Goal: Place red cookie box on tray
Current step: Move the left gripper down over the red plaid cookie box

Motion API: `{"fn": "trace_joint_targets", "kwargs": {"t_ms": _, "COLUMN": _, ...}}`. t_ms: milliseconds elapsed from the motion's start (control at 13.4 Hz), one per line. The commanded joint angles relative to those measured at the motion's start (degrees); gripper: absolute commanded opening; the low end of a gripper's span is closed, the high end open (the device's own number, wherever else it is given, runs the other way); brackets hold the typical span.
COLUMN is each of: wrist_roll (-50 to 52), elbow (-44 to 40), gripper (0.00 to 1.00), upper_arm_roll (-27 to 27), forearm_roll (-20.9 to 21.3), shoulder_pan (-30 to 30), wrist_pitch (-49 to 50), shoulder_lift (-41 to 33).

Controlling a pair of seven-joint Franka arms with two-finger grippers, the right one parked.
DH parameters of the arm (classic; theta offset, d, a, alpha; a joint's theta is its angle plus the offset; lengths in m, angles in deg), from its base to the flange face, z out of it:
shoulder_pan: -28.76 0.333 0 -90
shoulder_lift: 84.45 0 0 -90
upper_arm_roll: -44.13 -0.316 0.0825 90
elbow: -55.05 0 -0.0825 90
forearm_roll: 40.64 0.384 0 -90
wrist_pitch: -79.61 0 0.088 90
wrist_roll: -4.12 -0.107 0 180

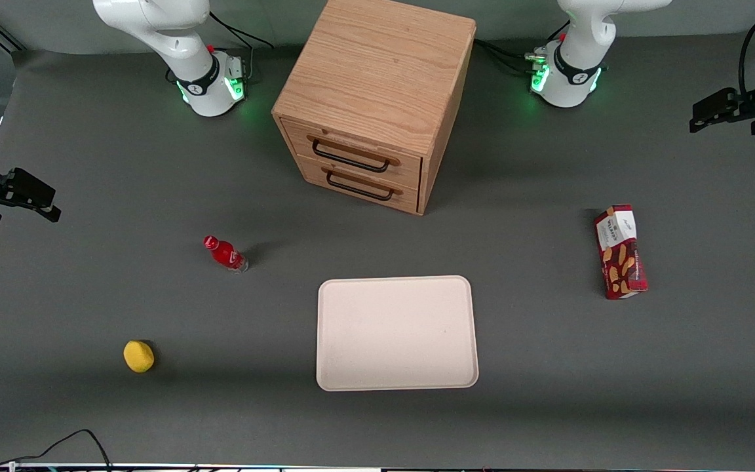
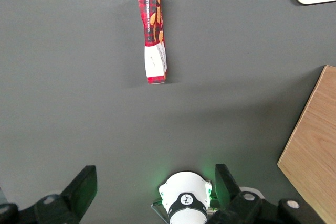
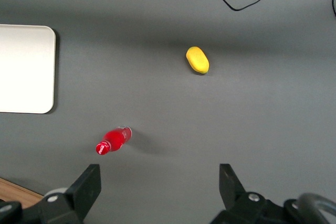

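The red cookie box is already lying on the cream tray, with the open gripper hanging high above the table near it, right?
Not quite. The red cookie box lies on the bare table, well apart from the tray, toward the working arm's end; the front view shows this. The rest holds: the gripper hangs open, high above the table near the box.

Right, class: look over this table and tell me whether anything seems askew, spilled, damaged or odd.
Nothing is spilled or visibly damaged. The red cookie box lies flat on the table, apart from the empty tray. The wooden drawer cabinet sits turned at an angle, drawers shut. The end effector hangs open, high above the box.
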Motion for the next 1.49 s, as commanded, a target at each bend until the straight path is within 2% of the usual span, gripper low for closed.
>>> {"fn": "trace_joint_targets", "kwargs": {"t_ms": 0, "wrist_roll": 0.29, "elbow": -2.01, "gripper": 1.00, "upper_arm_roll": -0.40, "forearm_roll": 0.92, "shoulder_pan": -1.14, "wrist_pitch": 0.84, "shoulder_lift": 0.69}}
{"fn": "trace_joint_targets", "kwargs": {"t_ms": 299, "wrist_roll": 1.16, "elbow": -2.80, "gripper": 1.00, "upper_arm_roll": -0.58, "forearm_roll": 0.74, "shoulder_pan": -1.06, "wrist_pitch": -0.72, "shoulder_lift": 1.57}}
{"fn": "trace_joint_targets", "kwargs": {"t_ms": 448, "wrist_roll": 0.37, "elbow": -1.84, "gripper": 1.00, "upper_arm_roll": -1.98, "forearm_roll": 0.56, "shoulder_pan": -0.79, "wrist_pitch": -5.98, "shoulder_lift": 5.76}}
{"fn": "trace_joint_targets", "kwargs": {"t_ms": 746, "wrist_roll": -0.07, "elbow": 3.42, "gripper": 1.00, "upper_arm_roll": -1.99, "forearm_roll": 0.21, "shoulder_pan": -0.35, "wrist_pitch": -21.61, "shoulder_lift": 16.14}}
{"fn": "trace_joint_targets", "kwargs": {"t_ms": 970, "wrist_roll": -2.17, "elbow": 15.62, "gripper": 1.00, "upper_arm_roll": -2.07, "forearm_roll": 0.04, "shoulder_pan": -0.09, "wrist_pitch": -40.39, "shoulder_lift": 19.67}}
{"fn": "trace_joint_targets", "kwargs": {"t_ms": 1269, "wrist_roll": -4.11, "elbow": 24.59, "gripper": 1.00, "upper_arm_roll": -2.07, "forearm_roll": -0.14, "shoulder_pan": 0.52, "wrist_pitch": -57.64, "shoulder_lift": 23.80}}
{"fn": "trace_joint_targets", "kwargs": {"t_ms": 1343, "wrist_roll": -4.11, "elbow": 28.27, "gripper": 0.94, "upper_arm_roll": -2.16, "forearm_roll": -0.23, "shoulder_pan": 0.70, "wrist_pitch": -63.52, "shoulder_lift": 23.89}}
{"fn": "trace_joint_targets", "kwargs": {"t_ms": 1418, "wrist_roll": -4.03, "elbow": 30.40, "gripper": 0.47, "upper_arm_roll": -2.07, "forearm_roll": -0.23, "shoulder_pan": 1.14, "wrist_pitch": -67.14, "shoulder_lift": 24.07}}
